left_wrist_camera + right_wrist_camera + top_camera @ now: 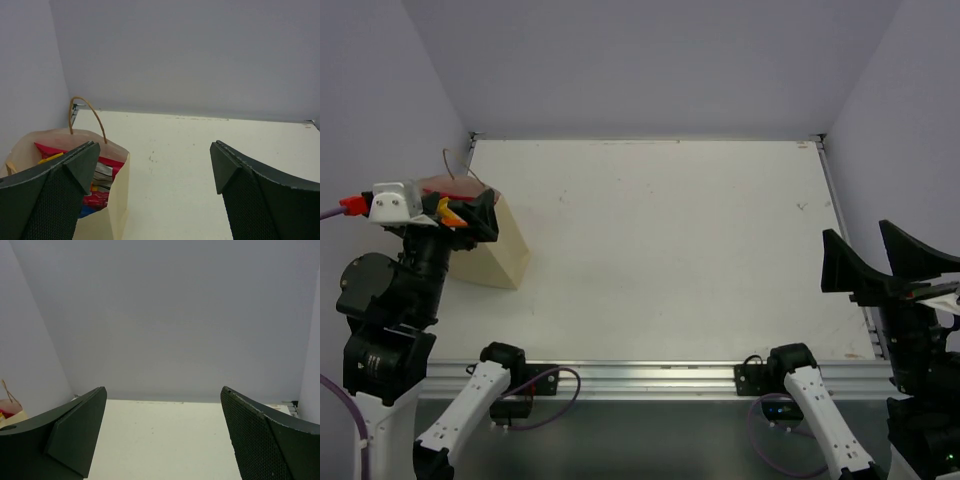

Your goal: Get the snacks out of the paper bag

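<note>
My left gripper (pixel 154 150) is spread wide and empty, hovering over the paper bag (pixel 118 200), which stands upright at the far-left side of the table (pixel 670 250), mouth up. The opening sits below and to the left of my fingers, so the reach is down and left. My right gripper (pixel 164 390), also wide and empty, is well apart at the right edge, so I'd say left goes first. Overhead, my wrist hides the mouth. The left wrist cam sees inside: a red packet (pixel 46 149), a yellow wrapper (pixel 51 158) and a blue bit (pixel 86 211).
</note>
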Tool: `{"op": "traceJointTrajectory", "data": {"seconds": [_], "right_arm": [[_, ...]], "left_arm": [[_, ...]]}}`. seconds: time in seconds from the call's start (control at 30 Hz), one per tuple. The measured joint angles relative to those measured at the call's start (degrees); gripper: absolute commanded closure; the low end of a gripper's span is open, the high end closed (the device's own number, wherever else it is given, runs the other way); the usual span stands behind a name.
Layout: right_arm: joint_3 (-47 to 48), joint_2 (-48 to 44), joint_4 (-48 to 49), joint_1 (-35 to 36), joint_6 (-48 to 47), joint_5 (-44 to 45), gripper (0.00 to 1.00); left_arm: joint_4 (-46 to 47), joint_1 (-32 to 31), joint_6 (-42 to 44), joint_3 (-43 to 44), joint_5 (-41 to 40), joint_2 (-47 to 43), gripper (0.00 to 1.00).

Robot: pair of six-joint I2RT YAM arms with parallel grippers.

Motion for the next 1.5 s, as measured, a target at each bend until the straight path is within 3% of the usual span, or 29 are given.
{"op": "traceJointTrajectory", "data": {"seconds": [0.27, 0.57, 0.83, 1.1, 1.2, 1.23, 1.3, 1.33, 1.4, 1.5], "right_arm": [[-1.6, -0.3, 0.3, 0.1, 0.4, -2.8, 0.01], [-5.8, 1.8, -0.1, 0.1, 1.6, -8.7, 0.01], [-11.1, 6.0, -1.0, 0.1, 3.4, -16.0, 0.01], [-13.9, 4.5, -0.8, 0.1, 3.6, -16.8, 0.01], [-14.6, 2.9, -0.5, 0.3, 3.5, -16.4, 0.01], [-14.8, 2.4, -0.4, 0.4, 3.5, -16.3, 0.01], [-15.2, 1.8, -0.2, 0.6, 3.4, -16.1, 0.01], [-15.4, 1.6, -0.1, 0.7, 3.4, -15.9, 0.01], [-15.5, 1.3, 0.0, 0.9, 3.4, -15.8, 0.01], [-15.6, 1.2, 0.0, 1.1, 3.3, -15.1, 0.01]], "left_arm": [[-1.7, 0.0, -2.0, -0.5, -0.8, 4.0, 0.00], [-5.6, 0.1, -6.0, -0.7, -8.3, 19.5, 0.00], [-3.8, 10.3, -8.7, -2.2, -9.6, 32.9, 0.00], [0.8, 11.9, -13.4, -2.2, -11.5, 41.4, 0.02], [1.6, 12.2, -14.6, -2.2, -12.8, 43.7, 0.14], [1.8, 12.3, -15.1, -2.2, -13.2, 44.3, 0.26], [2.2, 12.4, -15.6, -2.2, -13.8, 44.9, 0.39], [2.4, 12.4, -15.7, -2.2, -13.9, 45.0, 0.54], [2.9, 12.4, -15.4, -2.2, -13.7, 45.1, 0.66], [3.5, 12.6, -13.7, -2.2, -10.9, 45.3, 0.94]]}}
